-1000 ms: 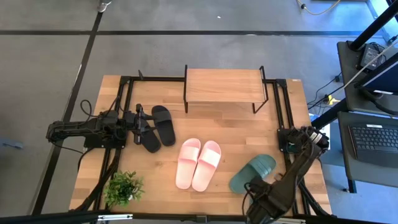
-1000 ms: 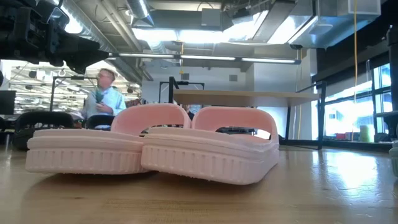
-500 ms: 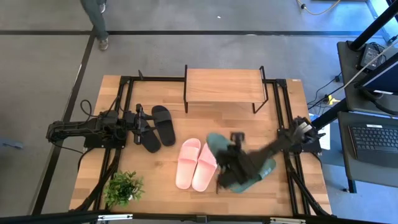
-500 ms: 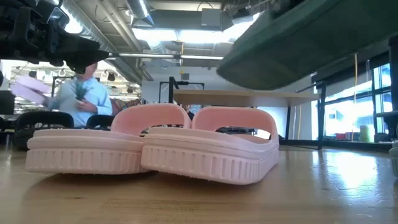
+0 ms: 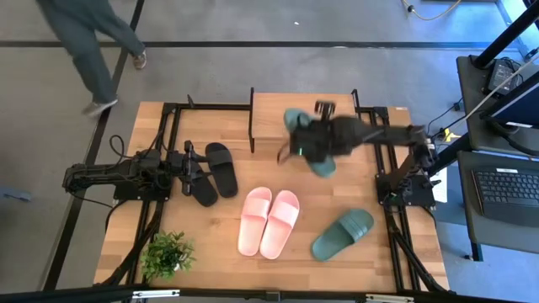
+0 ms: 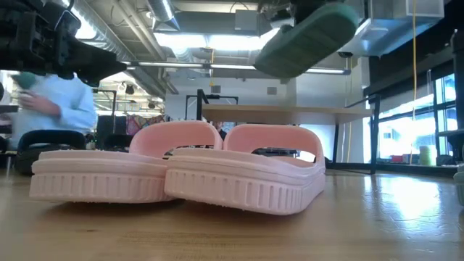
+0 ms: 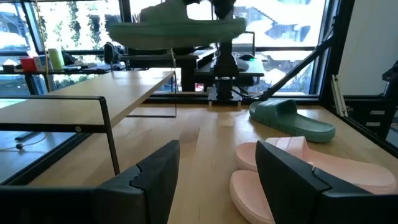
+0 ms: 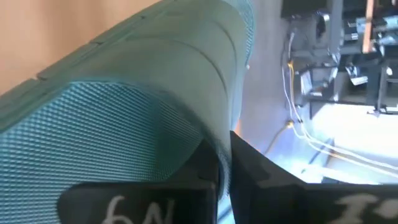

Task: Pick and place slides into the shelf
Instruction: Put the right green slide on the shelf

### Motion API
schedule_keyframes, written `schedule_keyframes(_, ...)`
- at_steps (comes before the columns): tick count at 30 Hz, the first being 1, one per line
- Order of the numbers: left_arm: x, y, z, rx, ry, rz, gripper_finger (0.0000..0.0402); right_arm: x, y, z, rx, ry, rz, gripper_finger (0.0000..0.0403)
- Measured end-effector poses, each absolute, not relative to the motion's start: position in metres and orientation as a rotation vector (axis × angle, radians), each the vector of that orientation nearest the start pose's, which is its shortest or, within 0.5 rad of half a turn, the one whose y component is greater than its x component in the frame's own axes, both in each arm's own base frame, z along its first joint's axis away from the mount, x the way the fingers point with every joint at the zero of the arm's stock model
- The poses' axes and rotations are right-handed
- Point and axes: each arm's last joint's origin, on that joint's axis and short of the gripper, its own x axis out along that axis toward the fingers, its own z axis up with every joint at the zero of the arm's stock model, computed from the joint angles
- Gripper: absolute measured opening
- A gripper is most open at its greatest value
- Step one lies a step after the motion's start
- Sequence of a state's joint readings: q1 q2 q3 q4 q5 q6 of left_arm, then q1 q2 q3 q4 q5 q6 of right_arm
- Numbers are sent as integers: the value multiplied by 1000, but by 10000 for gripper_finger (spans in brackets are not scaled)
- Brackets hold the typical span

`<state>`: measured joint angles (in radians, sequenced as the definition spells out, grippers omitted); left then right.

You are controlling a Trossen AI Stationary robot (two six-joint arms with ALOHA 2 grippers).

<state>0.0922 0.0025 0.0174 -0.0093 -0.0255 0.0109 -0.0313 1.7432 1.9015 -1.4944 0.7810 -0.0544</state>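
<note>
My right gripper (image 5: 310, 141) is shut on one dark green slide (image 5: 308, 140), which hangs in the air over the middle of the shelf's (image 5: 278, 118) front edge. From the low view this slide (image 6: 308, 38) shows high up and tilted. Its mate (image 5: 341, 234) lies sole down on the table at the near right. The pink pair (image 5: 268, 220) lies side by side at the table's middle. The black pair (image 5: 215, 172) lies at the left, and there my left gripper (image 7: 214, 180) stands open, level, holding nothing. My right gripper pinches the green slide's strap by its edge between its two fingers. One finger (image 8: 137, 202) lies toward the footbed and the other (image 8: 267, 180) on the outside. The slide is lifted clear, above the shelf's top board.
A small potted plant (image 5: 167, 252) stands at the table's near left corner. Black frame rails (image 5: 389, 143) run along both sides of the table. A person (image 5: 84, 42) walks on the floor beyond the far left corner. Bare wood lies between the shelf and the pink pair.
My right gripper has swung up from the table's near right edge toward the far edge, carrying the green slide from beside its mate to above the shelf, rolling and tipping as it went. The lifted slide has turned about. A person has walked past behind the table.
</note>
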Motion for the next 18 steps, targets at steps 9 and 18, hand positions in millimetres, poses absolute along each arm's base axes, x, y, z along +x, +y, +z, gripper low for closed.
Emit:
schedule_keyframes(9, 96, 10, 168, 12, -6, 136, 204, 282, -132, 385, -404, 1402, -843, 13)
schedule_keyframes(18, 96, 10, 169, 12, -7, 136, 204, 266, -177, 385, -385, 1446, -893, 13)
